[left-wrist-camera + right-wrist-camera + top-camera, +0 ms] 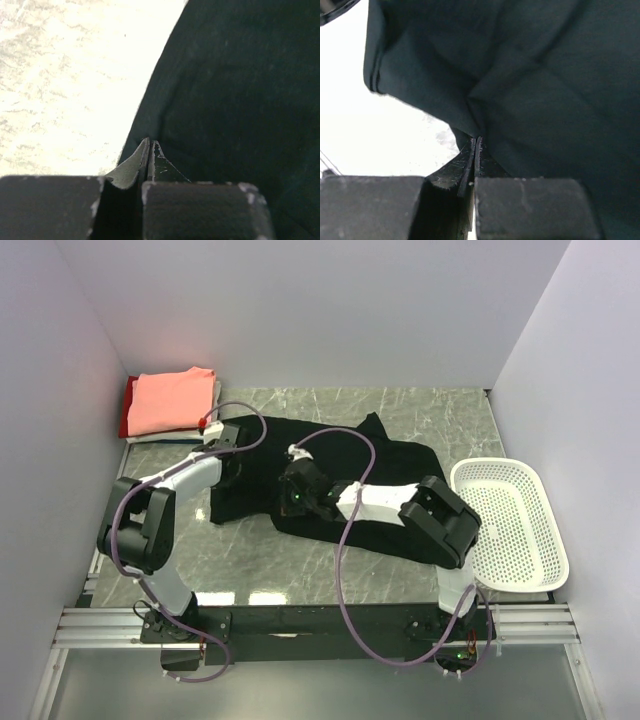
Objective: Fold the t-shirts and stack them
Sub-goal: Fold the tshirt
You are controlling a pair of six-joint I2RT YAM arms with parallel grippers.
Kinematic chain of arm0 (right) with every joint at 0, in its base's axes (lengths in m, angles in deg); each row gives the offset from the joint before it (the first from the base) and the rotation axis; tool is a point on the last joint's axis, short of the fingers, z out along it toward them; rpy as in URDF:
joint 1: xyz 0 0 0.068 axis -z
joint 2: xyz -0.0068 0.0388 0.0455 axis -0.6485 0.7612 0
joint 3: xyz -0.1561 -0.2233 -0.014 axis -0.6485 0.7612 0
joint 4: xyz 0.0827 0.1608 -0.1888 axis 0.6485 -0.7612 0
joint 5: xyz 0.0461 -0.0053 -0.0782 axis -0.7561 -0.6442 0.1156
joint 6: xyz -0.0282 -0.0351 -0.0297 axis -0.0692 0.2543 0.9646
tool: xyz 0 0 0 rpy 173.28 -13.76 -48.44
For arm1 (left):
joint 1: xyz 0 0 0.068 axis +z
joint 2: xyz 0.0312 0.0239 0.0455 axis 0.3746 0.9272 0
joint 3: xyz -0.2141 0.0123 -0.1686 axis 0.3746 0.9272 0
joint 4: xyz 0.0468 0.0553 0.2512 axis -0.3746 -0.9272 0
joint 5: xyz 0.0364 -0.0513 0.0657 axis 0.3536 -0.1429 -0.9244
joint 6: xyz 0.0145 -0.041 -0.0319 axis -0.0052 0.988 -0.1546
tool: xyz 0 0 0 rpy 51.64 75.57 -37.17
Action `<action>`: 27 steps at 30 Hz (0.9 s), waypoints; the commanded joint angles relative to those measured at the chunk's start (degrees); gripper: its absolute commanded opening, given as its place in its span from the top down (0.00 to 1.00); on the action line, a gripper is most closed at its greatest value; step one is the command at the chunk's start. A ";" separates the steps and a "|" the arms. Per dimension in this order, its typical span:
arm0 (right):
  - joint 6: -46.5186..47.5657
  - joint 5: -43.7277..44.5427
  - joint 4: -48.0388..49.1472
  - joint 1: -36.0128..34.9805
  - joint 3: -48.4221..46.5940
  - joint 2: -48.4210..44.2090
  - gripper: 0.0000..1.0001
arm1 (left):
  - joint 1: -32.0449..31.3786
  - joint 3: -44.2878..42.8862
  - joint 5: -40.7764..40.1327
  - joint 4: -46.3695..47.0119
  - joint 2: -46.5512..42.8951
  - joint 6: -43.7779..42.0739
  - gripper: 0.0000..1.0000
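Observation:
A large black t-shirt [395, 465] lies spread and rumpled across the middle of the marble table. My left gripper [233, 462] is at its left edge. In the left wrist view it [150, 143] is shut, its tips on the hem of the black cloth [235, 90]. My right gripper [291, 496] is on the shirt's near left part. In the right wrist view it [476, 138] is shut, with folds of the cloth [535, 85] puckering to its tips. A folded salmon-pink shirt [175, 400] tops a stack at the back left, with a red one [125, 412] under it.
A white plastic mesh basket [510, 525] stands at the right edge of the table. White walls close in the left, back and right sides. Bare marble [250, 560] shows in front of the black shirt.

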 commanded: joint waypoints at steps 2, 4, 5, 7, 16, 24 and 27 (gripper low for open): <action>-1.55 1.28 1.72 2.94 2.00 -4.85 1.00 | 0.69 -3.52 2.49 0.77 -4.23 -0.96 0.99; -2.08 0.40 2.25 4.17 2.70 -5.64 1.00 | 0.86 -3.96 3.02 1.04 -5.20 -1.23 0.99; -2.17 -0.13 2.51 5.04 2.97 -5.82 1.00 | 0.86 -4.48 3.28 1.12 -5.99 -1.32 0.99; -2.17 -0.57 2.43 5.93 2.88 -6.26 1.00 | 1.21 -4.84 3.72 1.21 -6.88 -1.76 0.99; -2.70 -4.17 3.13 9.09 2.27 -5.30 1.00 | 2.53 0.06 13.11 4.72 -10.83 -0.44 0.99; -2.79 -7.34 3.66 10.33 1.56 -3.62 1.00 | -2.39 14.75 15.76 10.26 -22.34 5.89 0.65; -2.96 -7.86 3.83 10.68 1.39 -3.18 1.00 | -5.72 18.18 14.45 10.00 -24.98 8.69 0.61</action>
